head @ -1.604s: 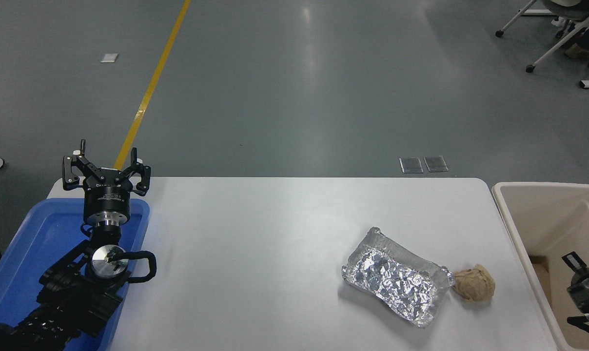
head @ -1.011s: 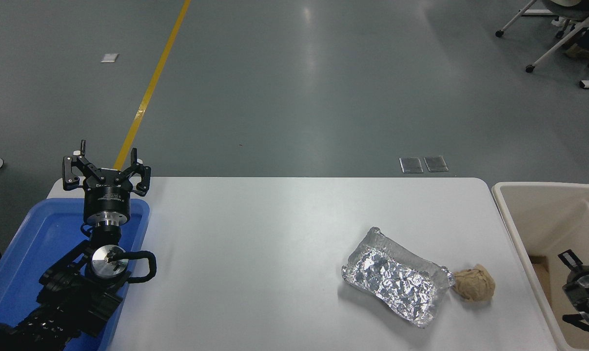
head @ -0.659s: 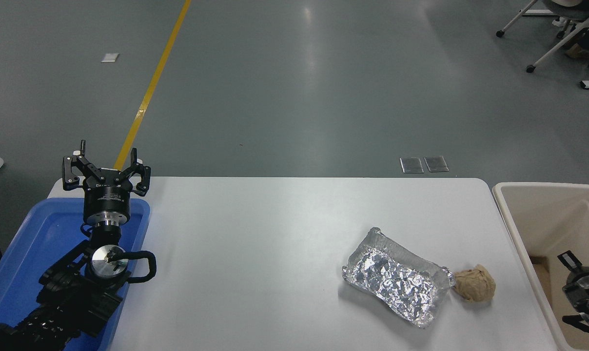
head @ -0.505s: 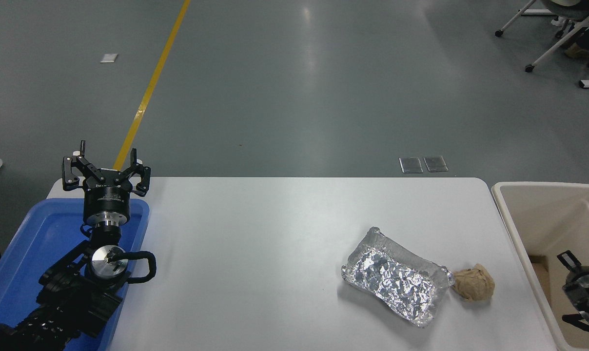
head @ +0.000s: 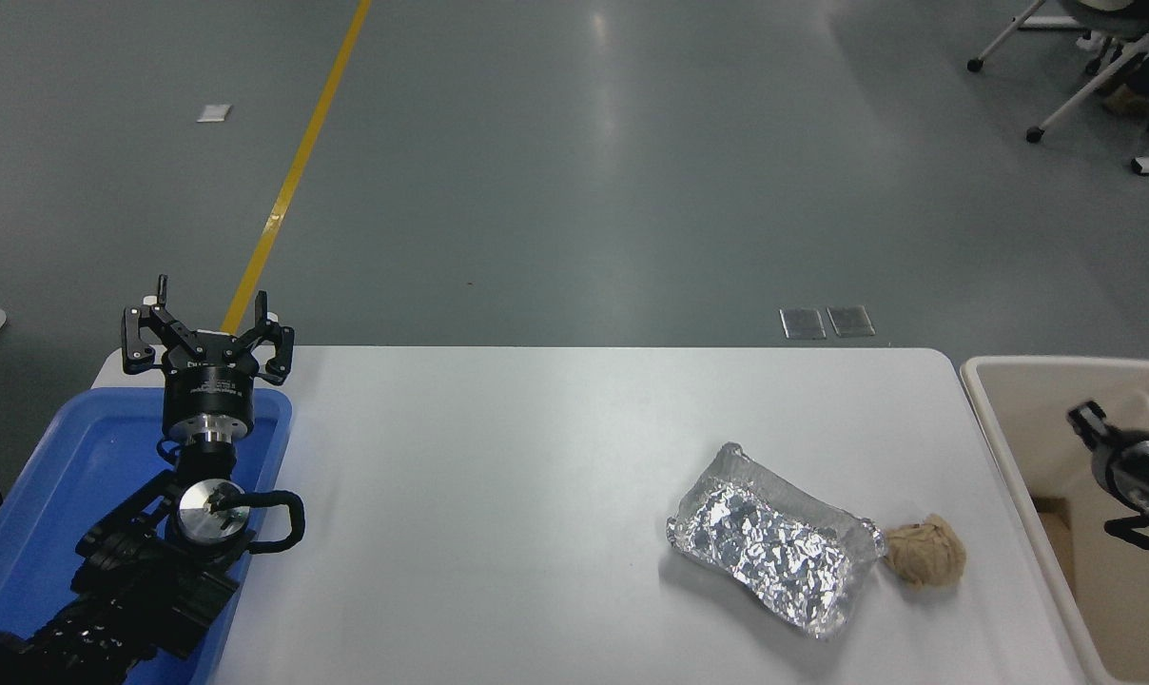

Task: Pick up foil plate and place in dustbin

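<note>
The foil plate (head: pixel 777 540) lies flat on the desk (head: pixel 536 457), touching a brown paper ball (head: pixel 926 563) at its right end. The right claw (head: pixel 1121 466) sits over the dustbin (head: pixel 1002 428), its opening impossible to judge; the left claw (head: pixel 207 328) is parked spread and empty. Recommended: approach from above, pinch the raised rim away from the ball.

We see our left arm (head: pixel 127 580) in matte black, ribbed and blocky, with a looped black cable at the wrist and a round silver disc. A black cylinder with a silver ring and small white print carries the black-fingered left claw (head: pixel 208 328). Our right arm (head: pixel 1140 476) shows black casing, a silver band.
</note>
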{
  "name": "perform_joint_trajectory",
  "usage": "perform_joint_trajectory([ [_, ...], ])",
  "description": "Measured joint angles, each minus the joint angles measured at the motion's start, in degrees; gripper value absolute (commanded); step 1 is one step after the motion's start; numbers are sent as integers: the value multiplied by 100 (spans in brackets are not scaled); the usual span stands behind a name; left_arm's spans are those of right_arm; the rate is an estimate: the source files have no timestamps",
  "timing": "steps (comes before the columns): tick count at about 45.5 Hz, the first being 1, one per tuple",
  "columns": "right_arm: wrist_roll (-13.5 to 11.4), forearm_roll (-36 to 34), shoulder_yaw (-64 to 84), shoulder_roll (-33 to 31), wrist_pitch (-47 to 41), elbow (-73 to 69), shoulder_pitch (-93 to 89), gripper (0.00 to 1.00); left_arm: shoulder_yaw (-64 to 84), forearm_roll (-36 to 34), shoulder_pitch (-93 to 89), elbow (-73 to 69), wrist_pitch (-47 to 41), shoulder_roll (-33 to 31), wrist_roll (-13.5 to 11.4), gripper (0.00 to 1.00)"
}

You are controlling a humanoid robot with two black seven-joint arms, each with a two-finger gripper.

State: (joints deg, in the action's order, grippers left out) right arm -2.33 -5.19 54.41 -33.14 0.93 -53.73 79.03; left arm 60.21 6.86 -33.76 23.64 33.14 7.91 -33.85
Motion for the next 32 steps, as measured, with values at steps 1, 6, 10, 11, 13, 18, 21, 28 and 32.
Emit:
perform_joint_trajectory([
  [1, 0, -1, 103, -11, -66, -213, 222, 100, 0, 2, 0, 0, 0, 0, -1, 99],
  [6, 2, 1, 605, -56, -513, -1242, 1401, 100, 0, 0, 0, 0, 0, 0, 1, 99],
  [10, 1, 10, 937, -80, -894, -1909, 2264, 100, 0, -1, 0, 0, 0, 0, 1, 99],
  [11, 1, 16, 1008, -86, -996, -2060, 2467, 100, 0, 0, 1, 1, 0, -1, 0, 99],
  [13, 0, 40, 1151, -102, -1235, -2399, 2915, 100, 0, 0, 1, 0, 0, 0, 1, 99],
  [18, -7, 209, 1404, -140, -1831, -3047, 3848, 100, 0, -1, 1, 1, 0, 0, 1, 99],
  [21, -15, 338, 1522, -167, -2282, -3393, 4431, 100, 0, 0, 2, 0, 0, 0, 1, 99],
  [28, -59, 510, 1668, -189, -3227, -3831, 5414, 100, 0, -1, 1, 0, 0, 0, 2, 99],
  [32, -141, 565, 1717, -199, -3591, -3961, 5774, 100, 0, -1, 1, 0, 0, 0, 1, 99],
])
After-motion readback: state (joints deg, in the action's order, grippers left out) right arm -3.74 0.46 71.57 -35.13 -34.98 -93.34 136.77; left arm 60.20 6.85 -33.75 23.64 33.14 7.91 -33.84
